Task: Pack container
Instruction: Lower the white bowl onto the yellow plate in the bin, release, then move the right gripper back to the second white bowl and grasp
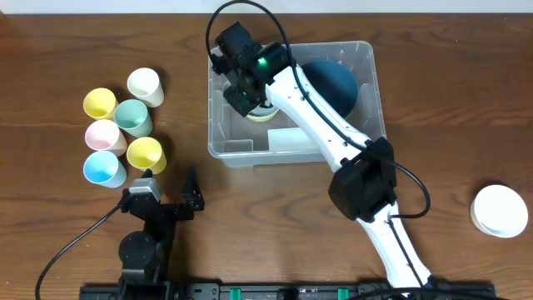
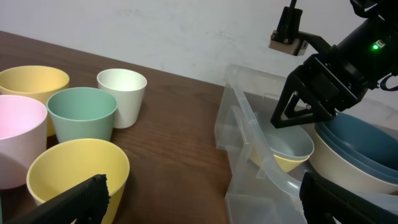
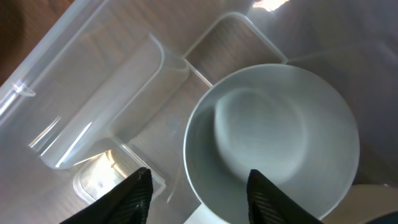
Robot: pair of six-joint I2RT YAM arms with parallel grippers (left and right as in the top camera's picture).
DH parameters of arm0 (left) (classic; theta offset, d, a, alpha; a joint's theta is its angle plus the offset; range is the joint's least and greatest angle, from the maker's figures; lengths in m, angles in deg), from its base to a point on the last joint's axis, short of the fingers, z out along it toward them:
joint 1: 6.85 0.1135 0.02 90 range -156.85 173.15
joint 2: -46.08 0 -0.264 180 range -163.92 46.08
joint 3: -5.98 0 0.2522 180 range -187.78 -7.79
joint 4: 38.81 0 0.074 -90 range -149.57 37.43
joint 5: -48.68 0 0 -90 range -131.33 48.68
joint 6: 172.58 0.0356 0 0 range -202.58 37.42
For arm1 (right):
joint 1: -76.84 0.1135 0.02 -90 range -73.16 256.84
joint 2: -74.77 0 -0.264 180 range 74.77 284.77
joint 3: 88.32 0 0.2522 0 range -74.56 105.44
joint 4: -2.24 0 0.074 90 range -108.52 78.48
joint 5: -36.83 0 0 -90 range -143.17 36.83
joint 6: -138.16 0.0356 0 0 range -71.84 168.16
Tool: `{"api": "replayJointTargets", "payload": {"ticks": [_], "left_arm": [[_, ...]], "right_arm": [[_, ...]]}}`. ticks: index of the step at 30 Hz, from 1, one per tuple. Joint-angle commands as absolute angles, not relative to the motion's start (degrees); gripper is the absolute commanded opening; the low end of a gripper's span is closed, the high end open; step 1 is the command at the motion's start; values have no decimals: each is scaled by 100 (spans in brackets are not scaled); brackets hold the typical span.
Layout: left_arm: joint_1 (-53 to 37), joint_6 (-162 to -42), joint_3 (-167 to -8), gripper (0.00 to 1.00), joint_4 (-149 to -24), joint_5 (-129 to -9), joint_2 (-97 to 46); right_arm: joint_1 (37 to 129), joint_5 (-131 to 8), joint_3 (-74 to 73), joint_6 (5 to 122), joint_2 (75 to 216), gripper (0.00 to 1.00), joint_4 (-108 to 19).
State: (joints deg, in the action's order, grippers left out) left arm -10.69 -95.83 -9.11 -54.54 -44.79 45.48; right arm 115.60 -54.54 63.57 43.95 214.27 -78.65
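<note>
Six smooth, round, tapering cups stand in a tight cluster on the dark wood-grain table (image 1: 433, 100), left of the container: one white cup (image 1: 144, 86), one green cup (image 1: 133, 117), one pink cup (image 1: 104, 134), one blue cup (image 1: 104, 169) and two yellow ones, the far yellow cup (image 1: 100, 103) and the near yellow cup (image 1: 146, 154). The container (image 1: 223, 152), a single clear glossy plastic bin with rounded corners and moulded inner ledges, sits at the middle of the table towards its far edge. Inside it a pale bowl (image 3: 273, 137) is nested in a yellow bowl (image 2: 283, 163), and beside them a dark blue bowl (image 1: 337, 83) rests in a cream bowl (image 2: 339, 171). The right gripper (image 3: 199, 177) hangs inside the bin just above the pale bowl, its two black fingers about half open with nothing between them. The left gripper (image 1: 171, 193) is raised well above the table near the table's front, just beside the near yellow cup, fingers wide apart and empty. One stack of white round dishes (image 1: 500, 210) lies well apart at the right
</note>
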Motion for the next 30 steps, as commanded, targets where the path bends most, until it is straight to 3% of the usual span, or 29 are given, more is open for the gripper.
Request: {"api": "replayJointTargets", "payload": {"ticks": [1, 6, 13, 22, 30], "left_arm": [[-1052, -9511, -801, 98, -5636, -4481, 4575], [-1052, -9511, -801, 98, -5636, -4481, 4575], [-1052, -9511, -801, 98, -5636, -4481, 4575], [-1052, -9511, -801, 98, -5636, -4481, 4575], [-1052, -9511, -801, 98, -5636, -4481, 4575]], "right_arm": [[11571, -5406, 6440, 4389, 21491, 49, -7985], [11547, -5515, 6779, 4498, 21259, 44, -8475], [11239, -5508, 7111, 4972, 20402, 45, -9476], [10115, -5449, 7111, 5501, 19738, 45, -10851], [9064, -5720, 6374, 5825, 18754, 47, -10884]]}}
